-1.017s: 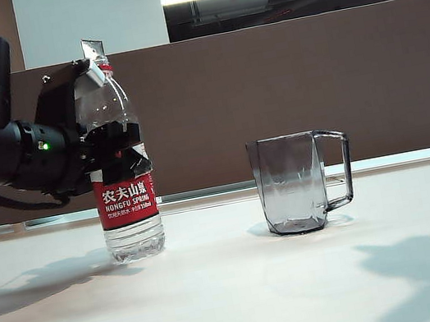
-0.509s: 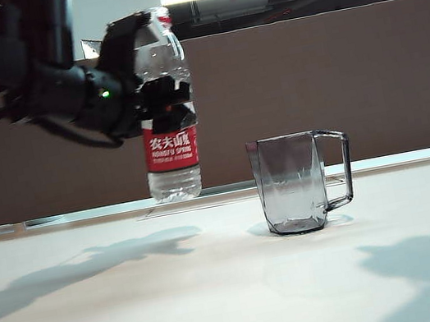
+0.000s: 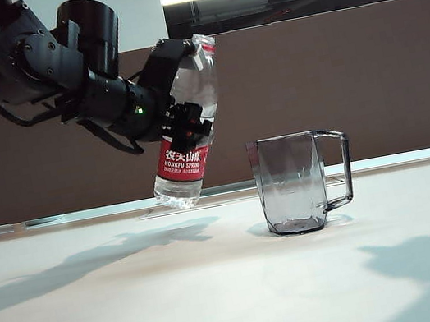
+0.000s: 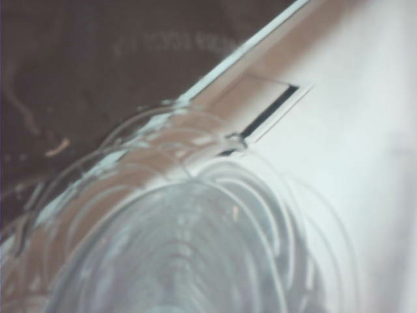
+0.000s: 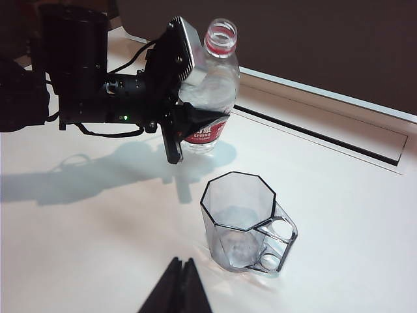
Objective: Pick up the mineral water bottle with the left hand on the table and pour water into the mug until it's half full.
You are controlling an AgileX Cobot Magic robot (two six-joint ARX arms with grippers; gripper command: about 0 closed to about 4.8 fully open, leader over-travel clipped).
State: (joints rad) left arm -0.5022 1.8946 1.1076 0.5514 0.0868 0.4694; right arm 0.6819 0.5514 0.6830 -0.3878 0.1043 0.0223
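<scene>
The mineral water bottle [image 3: 185, 159] hangs above the table [image 3: 222, 293], just left of the mug [image 3: 290, 185]. It leans with its uncapped, red-ringed mouth toward the mug. My left gripper [image 3: 187, 103] is shut on the bottle's clear upper body. In the left wrist view the blurred bottle [image 4: 182, 248] fills the lower part of the picture and hides the jaws. The right wrist view shows the bottle [image 5: 212, 85] in the left gripper [image 5: 192, 91], beyond the smoky grey mug [image 5: 238, 218], whose inside looks empty. My right gripper [image 5: 181, 264] hovers shut, near the mug, holding nothing.
A brown partition [image 3: 367, 76] runs behind the table's far edge. A dark slot [image 5: 326, 137] lies in the tabletop near that edge. The left arm's bulky joints [image 3: 29, 52] reach in from the upper left.
The left gripper lifted the bottle off the table, carried it right toward the mug, and tilted its mouth toward the mug. The mug has not moved.
</scene>
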